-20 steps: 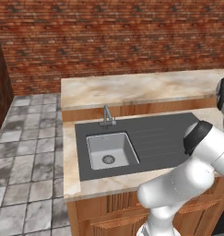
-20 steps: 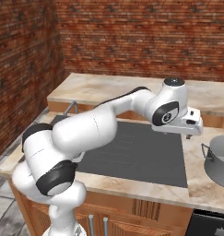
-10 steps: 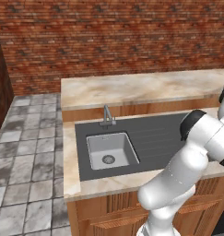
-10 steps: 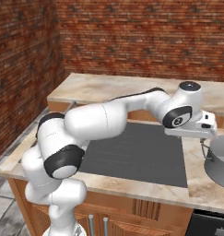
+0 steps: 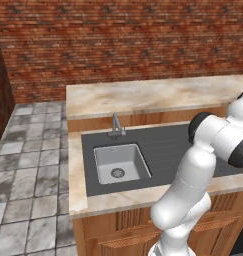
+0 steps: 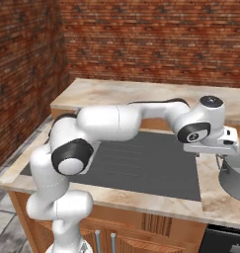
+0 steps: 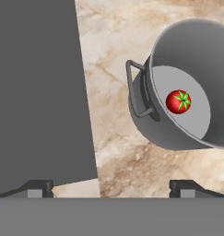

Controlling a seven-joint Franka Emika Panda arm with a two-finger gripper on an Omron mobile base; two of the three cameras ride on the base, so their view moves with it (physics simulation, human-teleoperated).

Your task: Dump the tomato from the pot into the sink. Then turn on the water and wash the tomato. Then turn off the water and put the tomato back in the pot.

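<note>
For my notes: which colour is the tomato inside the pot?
Red, with a green stem top: the tomato in the grey pot, clearest in the hand view.

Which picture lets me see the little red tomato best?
The hand view. It looks straight down into the pot, so the tomato shows whole, lying on the pot's grey floor. The right base view catches just the pot's edge, its inside mostly hidden.

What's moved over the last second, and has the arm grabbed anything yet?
The arm has swung further right along the counter, carrying the gripper from over the drainboard's edge to just beside the pot. Its jaws stand open and hold nothing. In the hand view the tomato lies inside the pot, untouched. The sink and faucet are as before, with no water running.
</note>
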